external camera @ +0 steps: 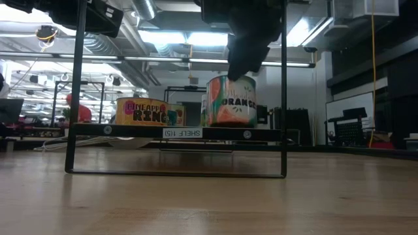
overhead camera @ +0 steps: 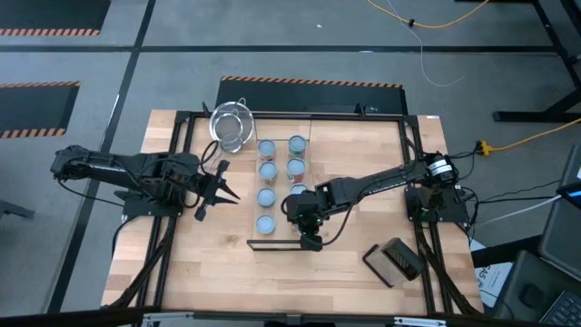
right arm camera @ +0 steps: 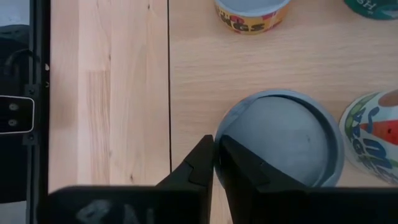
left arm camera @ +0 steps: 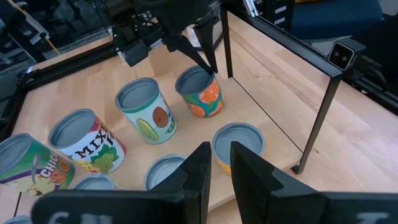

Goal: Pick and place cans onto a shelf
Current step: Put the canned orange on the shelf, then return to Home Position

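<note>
Several cans with pale blue tops stand in two rows (overhead camera: pixel 266 170) on the light wood inside the black-framed shelf (external camera: pixel 179 132). My right gripper (overhead camera: pixel 300 198) is shut on the can with the orange label (external camera: pixel 232 104), which stands at the near end of the right row beside the pineapple can (external camera: pixel 149 112). My left gripper (overhead camera: pixel 227 186) hovers left of the rows, open by a narrow gap with nothing between its fingers (left arm camera: pixel 202 165). It looks over the cans (left arm camera: pixel 146 109). My right gripper pinches the orange can's top rim (right arm camera: pixel 219 138) between its two fingers, one on the lid side and one outside the wall. The fingers (left arm camera: pixel 208 62) slant down from above, from the table's right. The can stands upright on its base (external camera: pixel 232 124).
A wire-mesh strainer (overhead camera: pixel 231 125) sits at the far end of the rows. A dark rectangular box (overhead camera: pixel 395 261) lies near the front right corner. The shelf's black posts and top bar (left arm camera: pixel 280 37) rise beside the cans. Bare wood lies toward the near edge (overhead camera: pixel 272 282).
</note>
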Available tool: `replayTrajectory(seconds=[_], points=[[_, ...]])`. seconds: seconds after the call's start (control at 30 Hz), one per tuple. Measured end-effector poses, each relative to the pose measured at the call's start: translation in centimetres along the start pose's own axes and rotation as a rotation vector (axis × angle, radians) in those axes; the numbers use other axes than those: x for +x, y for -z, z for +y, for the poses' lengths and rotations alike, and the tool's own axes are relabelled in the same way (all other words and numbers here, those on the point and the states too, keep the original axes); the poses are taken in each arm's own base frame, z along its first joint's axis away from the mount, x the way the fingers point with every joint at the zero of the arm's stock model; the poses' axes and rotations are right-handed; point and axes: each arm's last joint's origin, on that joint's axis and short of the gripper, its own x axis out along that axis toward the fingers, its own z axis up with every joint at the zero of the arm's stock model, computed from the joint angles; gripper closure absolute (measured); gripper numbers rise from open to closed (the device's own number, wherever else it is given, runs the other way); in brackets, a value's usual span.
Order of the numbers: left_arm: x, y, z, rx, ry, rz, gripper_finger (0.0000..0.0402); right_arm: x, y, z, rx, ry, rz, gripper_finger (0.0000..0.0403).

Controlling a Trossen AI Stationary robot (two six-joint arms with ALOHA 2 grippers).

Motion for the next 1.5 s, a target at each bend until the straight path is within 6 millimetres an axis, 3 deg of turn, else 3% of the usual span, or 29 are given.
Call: replayTrajectory(seconds=[0.37,0.7,1.03,1.2,1.5], points=[[0.0,0.0,0.0,0.000,0.000,0.000,0.0347,0.0,0.0,0.1,0.023,-0.015,0.000,0.0367],[0.0,0.0,0.0,0.000,0.000,0.000,0.0347,0.0,0.0,0.1,0.017,-0.066,0.015,0.0332],[0.0,0.0,0.0,0.000,0.000,0.000,0.0347,-0.3,0.0,0.1,-0.004,-0.065,0.019,0.0333],[0.0,0.0,0.0,0.000,0.000,0.000,0.0347,-2.3,-0.7,0.6,-0.045,-0.058,0.045,0.0333],[0.0,0.0,0.0,0.000,0.000,0.000,0.0347,-8.8,-2.0,1.4,-0.111,0.128,0.082,0.0333]])
